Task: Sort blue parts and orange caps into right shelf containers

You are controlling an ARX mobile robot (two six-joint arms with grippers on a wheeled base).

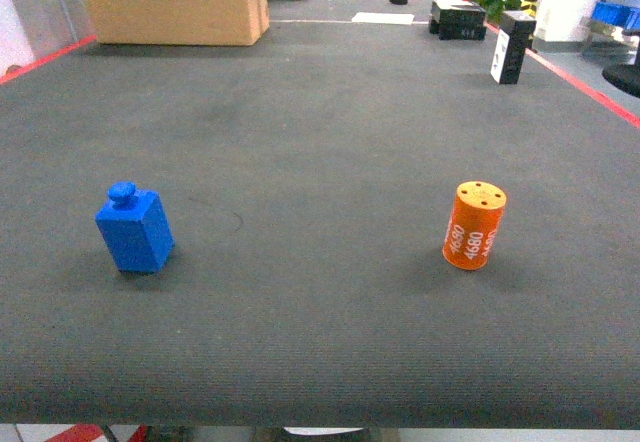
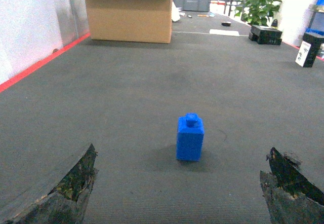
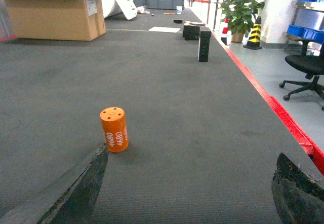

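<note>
Two grippers hang with jaws spread wide, holding nothing. The left gripper [image 2: 179, 193] frames the blue part [image 2: 190, 137], a blue block with a round knob on top, upright on the dark mat [image 1: 320, 142] toward its left edge. The right gripper [image 3: 190, 193] has its left finger [image 3: 83, 188] just beside the orange cap [image 3: 114, 129], an upright orange cylinder printed 4680, standing toward the mat's right edge. A cardboard box [image 1: 172, 0] sits at the far left corner.
</note>
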